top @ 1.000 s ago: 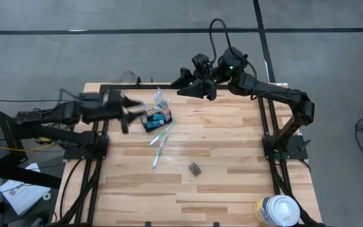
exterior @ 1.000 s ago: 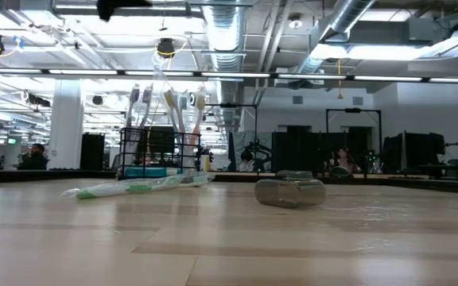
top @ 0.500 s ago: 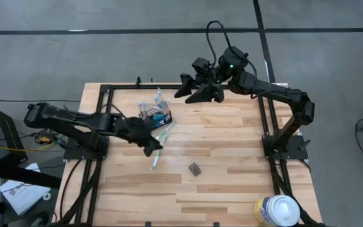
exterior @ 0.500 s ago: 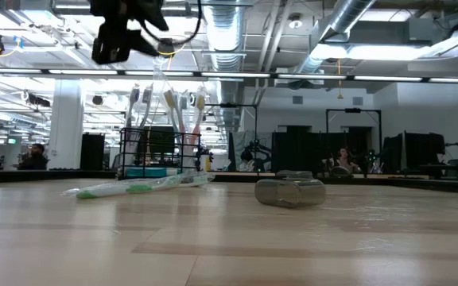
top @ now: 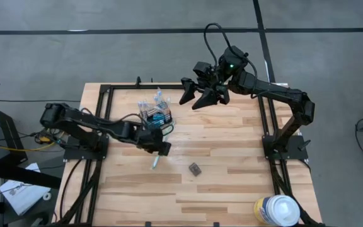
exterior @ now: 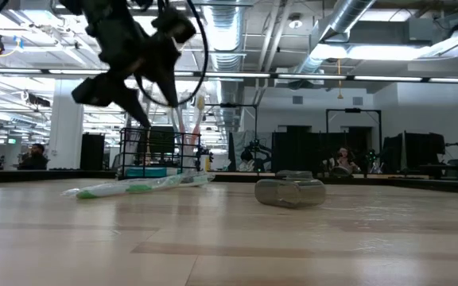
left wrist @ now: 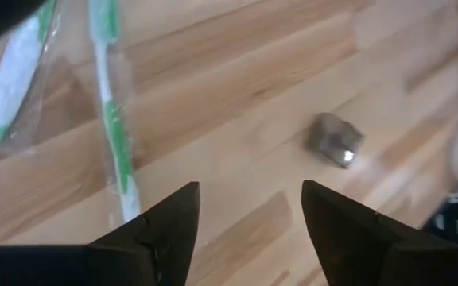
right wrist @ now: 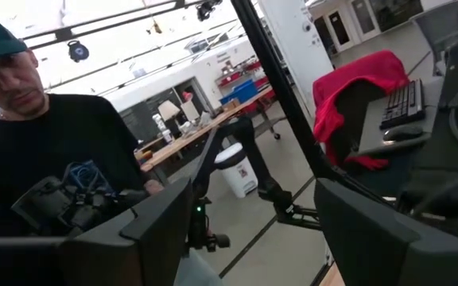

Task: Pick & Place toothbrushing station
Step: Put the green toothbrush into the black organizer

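table [top: 232,164]: light wood | right gripper [top: 201,96]: raised at far edge, jaws apart, empty | left gripper [top: 161,147]: above loose toothbrushes [left wrist: 114,127], jaws apart, empty | caddy [top: 155,116]: far-left, brushes upright | grey block [top: 195,168]: mid-table

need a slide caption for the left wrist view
Left gripper, fingers open, above the wooden table beside a green-and-white toothbrush, small dark grey block farther off.
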{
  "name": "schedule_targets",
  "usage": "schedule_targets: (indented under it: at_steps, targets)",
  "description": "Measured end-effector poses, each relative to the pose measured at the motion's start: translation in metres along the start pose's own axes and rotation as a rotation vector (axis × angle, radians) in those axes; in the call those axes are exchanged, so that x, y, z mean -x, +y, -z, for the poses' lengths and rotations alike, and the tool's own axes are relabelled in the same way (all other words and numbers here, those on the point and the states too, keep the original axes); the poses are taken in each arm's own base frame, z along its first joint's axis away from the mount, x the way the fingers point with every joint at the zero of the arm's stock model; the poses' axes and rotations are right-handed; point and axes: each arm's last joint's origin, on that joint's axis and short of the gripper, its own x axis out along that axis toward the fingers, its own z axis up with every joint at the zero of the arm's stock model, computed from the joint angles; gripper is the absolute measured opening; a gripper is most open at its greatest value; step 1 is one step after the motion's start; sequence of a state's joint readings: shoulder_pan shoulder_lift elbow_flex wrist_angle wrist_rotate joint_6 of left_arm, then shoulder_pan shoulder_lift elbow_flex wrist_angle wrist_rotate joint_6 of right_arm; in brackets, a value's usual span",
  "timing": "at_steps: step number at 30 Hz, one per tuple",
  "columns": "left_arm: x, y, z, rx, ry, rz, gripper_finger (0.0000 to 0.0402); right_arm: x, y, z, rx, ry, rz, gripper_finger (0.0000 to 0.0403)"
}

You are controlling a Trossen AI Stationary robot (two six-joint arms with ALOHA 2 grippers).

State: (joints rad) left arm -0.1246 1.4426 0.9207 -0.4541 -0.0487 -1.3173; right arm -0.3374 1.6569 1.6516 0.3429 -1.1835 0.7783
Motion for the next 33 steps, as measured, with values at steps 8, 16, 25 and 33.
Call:
schedule_targets:
  at_steps: [8, 16, 25, 33]
  targets:
    - [-0.028, 0.007, 0.004, 0.024, 0.053, -0.097, 0.0210, 0.002, 0.000, 0.000, 0.002, 0.011, -0.009, 0.0256]
    - [-0.034, 0.020, 0.006, 0.019, 0.069, -0.237, 0.0209, 0.002, 0.000, 0.000, 0.002, 0.012, -0.010, 0.0256]
    - [-0.036, 0.024, -0.002, 0.012, 0.024, -0.276, 0.0209, 0.002, 0.000, 0.000, 0.006, 0.012, -0.011, 0.0256]
    - [-0.050, 0.028, -0.007, 0.003, 0.036, -0.296, 0.0209, 0.002, 0.000, 0.000, 0.006, 0.012, -0.011, 0.0256]
